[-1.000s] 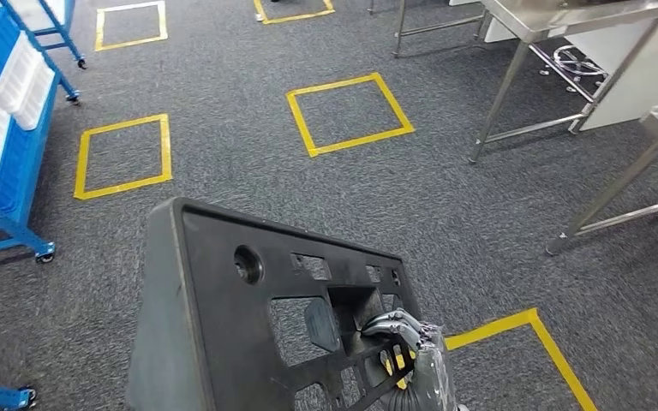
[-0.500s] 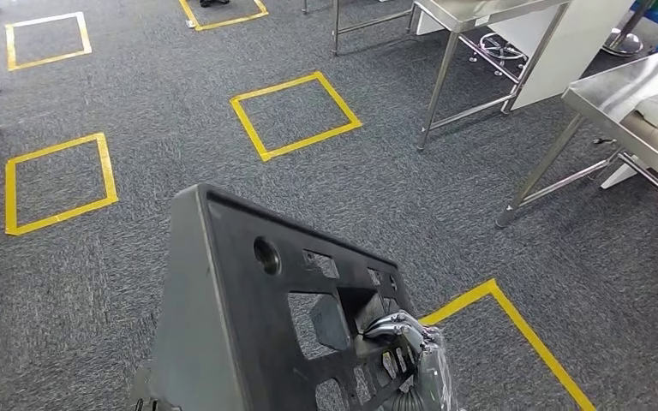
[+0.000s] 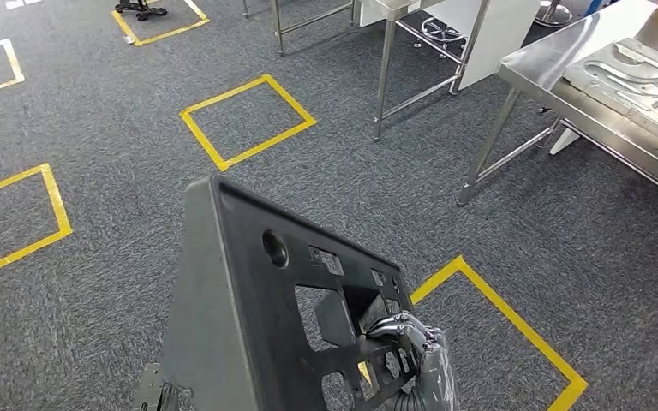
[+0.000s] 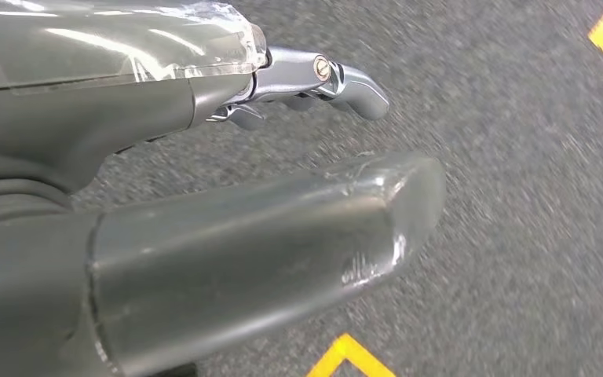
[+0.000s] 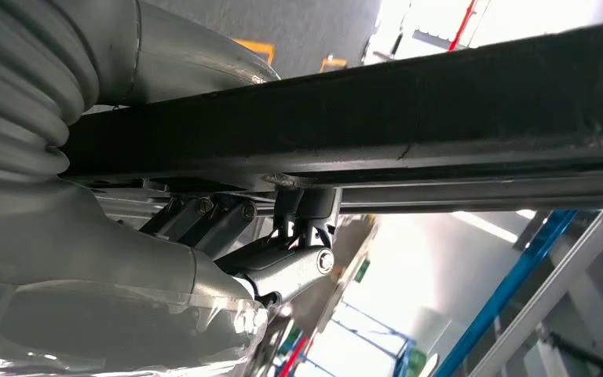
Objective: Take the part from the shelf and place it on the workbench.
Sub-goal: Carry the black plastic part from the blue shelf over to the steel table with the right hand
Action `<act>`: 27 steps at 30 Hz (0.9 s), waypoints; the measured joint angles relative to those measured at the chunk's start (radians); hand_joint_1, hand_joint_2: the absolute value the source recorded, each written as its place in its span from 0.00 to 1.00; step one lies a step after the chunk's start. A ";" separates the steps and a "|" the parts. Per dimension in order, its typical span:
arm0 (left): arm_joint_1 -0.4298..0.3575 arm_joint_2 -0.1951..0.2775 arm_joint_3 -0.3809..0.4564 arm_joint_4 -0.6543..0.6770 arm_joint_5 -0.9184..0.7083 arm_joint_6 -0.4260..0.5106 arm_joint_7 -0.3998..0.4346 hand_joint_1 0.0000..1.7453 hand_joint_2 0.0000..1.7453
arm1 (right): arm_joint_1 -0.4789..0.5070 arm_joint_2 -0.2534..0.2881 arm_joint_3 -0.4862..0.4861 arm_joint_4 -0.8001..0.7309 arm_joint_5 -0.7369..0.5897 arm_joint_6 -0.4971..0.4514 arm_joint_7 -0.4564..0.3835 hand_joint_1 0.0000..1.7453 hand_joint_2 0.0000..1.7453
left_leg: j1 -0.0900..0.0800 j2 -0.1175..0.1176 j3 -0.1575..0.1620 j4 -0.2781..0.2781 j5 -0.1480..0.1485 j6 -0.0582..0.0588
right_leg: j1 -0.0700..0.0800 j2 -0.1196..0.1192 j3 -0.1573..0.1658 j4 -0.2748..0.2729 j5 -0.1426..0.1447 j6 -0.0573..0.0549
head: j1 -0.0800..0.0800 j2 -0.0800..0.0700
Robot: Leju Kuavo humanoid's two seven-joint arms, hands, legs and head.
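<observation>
Carry step: my right hand (image 3: 404, 336) grips the black part (image 3: 248, 300) through a cutout, left hand (image 4: 204, 196) grip unclear; next, approach the workbench (image 3: 565, 73) far right.

part (image 3: 257, 325) lower end cut off by head view edge, left hand (image 4: 165, 236) grip on it hidden

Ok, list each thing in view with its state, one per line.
Part: held up off the floor, tilted.
Right hand: grips the part through an opening.
Left hand: state unclear, blurred close-up.
Workbench: standing, a grey moulded tray on top.
</observation>
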 joint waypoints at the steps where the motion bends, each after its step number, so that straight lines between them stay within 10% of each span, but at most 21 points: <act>1: -0.001 -0.001 -0.001 -0.003 0.002 -0.002 0.000 0.00 0.00 | 0.001 0.000 -0.001 -0.003 0.001 0.000 0.001 1.00 1.00 | 0.000 -0.013 -0.003 0.023 -0.021 -0.010 | 0.002 0.006 0.010 -0.019 0.000 -0.011 | -0.002 0.000; 4: 0.004 -0.004 -0.004 -0.011 0.006 -0.006 0.000 0.00 0.00 | 0.005 0.000 -0.003 -0.010 0.003 0.000 0.004 1.00 1.00 | 0.007 -0.085 -0.074 0.200 -0.122 -0.030 | -0.004 0.078 0.015 -0.029 0.005 -0.038 | -0.013 0.000; 6: 0.010 -0.003 -0.004 -0.011 0.007 -0.006 0.000 0.00 0.00 | 0.006 0.000 -0.004 -0.010 0.004 0.000 0.004 1.00 1.00 | 0.008 -0.092 -0.126 0.288 -0.138 -0.030 | -0.001 0.110 0.015 -0.025 0.004 -0.040 | -0.015 0.000; 10: 0.009 -0.003 -0.004 -0.011 0.013 -0.006 0.000 0.00 0.00 | 0.007 0.000 -0.004 -0.010 0.009 0.000 0.008 1.00 1.00 | 0.010 -0.137 -0.066 0.104 -0.010 -0.019 | 0.000 0.170 0.016 -0.012 -0.003 -0.033 | -0.015 0.000; 14: 0.007 -0.005 -0.004 -0.011 0.017 -0.005 0.000 0.00 0.00 | 0.009 0.000 -0.005 -0.010 0.024 0.000 0.021 1.00 1.00 | 0.010 -0.165 -0.035 0.027 0.008 -0.005 | -0.005 0.215 0.002 -0.011 0.003 -0.008 | -0.016 0.000; 19: 0.005 -0.008 -0.003 -0.011 0.012 -0.005 0.000 0.00 0.00 | 0.011 0.000 -0.006 -0.013 0.036 -0.004 0.035 1.00 1.00 | 0.012 -0.101 -0.027 0.005 0.020 0.022 | -0.001 0.098 -0.077 0.147 -0.087 0.012 | -0.002 0.000; 22: 0.009 -0.008 -0.003 -0.011 0.010 -0.007 0.000 0.00 0.00 | 0.015 0.000 -0.006 -0.012 0.037 -0.006 0.042 1.00 1.00 | 0.009 -0.058 -0.026 0.005 0.016 0.023 | -0.006 0.078 -0.125 0.244 -0.107 0.017 | -0.002 0.000; 27: 0.008 -0.010 -0.004 -0.011 0.009 -0.009 0.000 0.00 0.00 | 0.014 0.000 -0.006 -0.013 0.037 -0.008 0.043 1.00 1.00 | 0.002 -0.005 -0.010 0.007 0.001 0.003 | 0.008 0.005 0.014 -0.014 0.000 -0.002 | -0.002 0.000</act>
